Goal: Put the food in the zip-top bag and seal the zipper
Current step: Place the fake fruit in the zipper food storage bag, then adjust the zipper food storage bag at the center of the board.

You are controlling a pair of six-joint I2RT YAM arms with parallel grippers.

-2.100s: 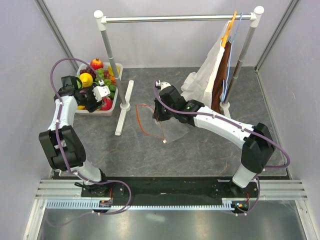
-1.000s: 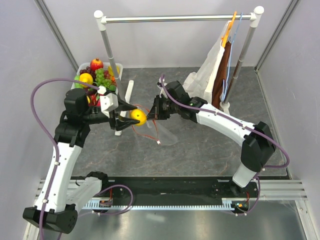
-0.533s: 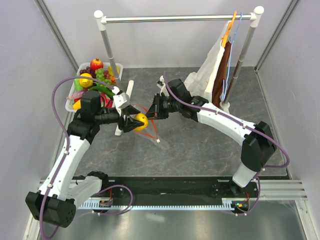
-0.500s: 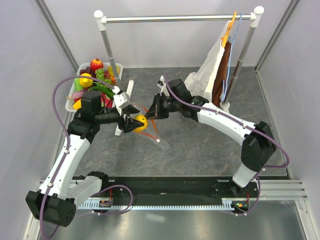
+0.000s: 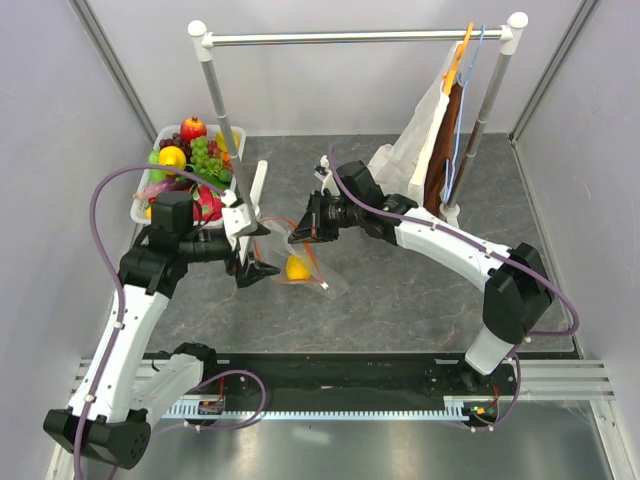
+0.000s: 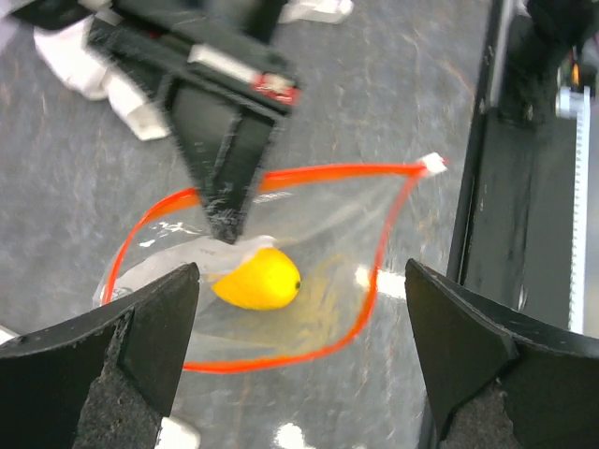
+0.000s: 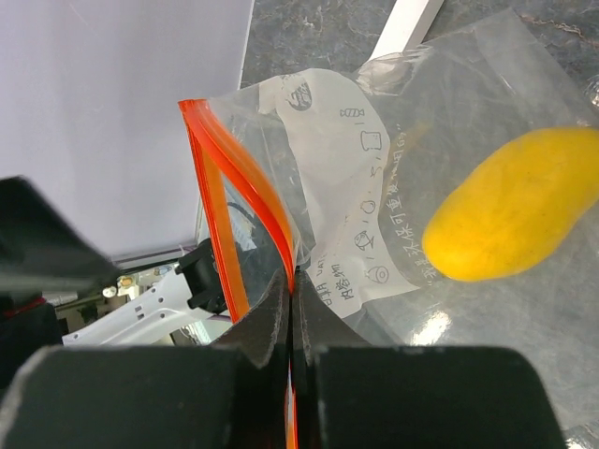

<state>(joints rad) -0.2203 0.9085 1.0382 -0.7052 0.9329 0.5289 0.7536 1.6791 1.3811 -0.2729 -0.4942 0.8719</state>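
Note:
The clear zip-top bag (image 5: 310,268) hangs with its mouth open, its orange-red zipper (image 6: 374,271) forming a loop and the white slider (image 6: 432,164) at one end. A yellow mango (image 5: 297,267) lies inside the bag; it also shows in the left wrist view (image 6: 257,279) and the right wrist view (image 7: 515,206). My right gripper (image 7: 292,304) is shut on the zipper edge (image 7: 253,201) and holds it up (image 5: 303,232). My left gripper (image 5: 262,252) is open and empty just left of the bag's mouth, above it in its own view (image 6: 299,365).
A white bin (image 5: 142,200) with several more toy fruits and vegetables (image 5: 195,160) stands at the far left. The clothes rack's white foot (image 5: 247,215) lies beside the bag. A white cloth (image 5: 415,140) hangs on the rack at the right.
My left gripper has let go of the yellow mango, which now lies inside the bag. The gripper has opened and drawn back to the left. The right gripper still holds the zipper edge.

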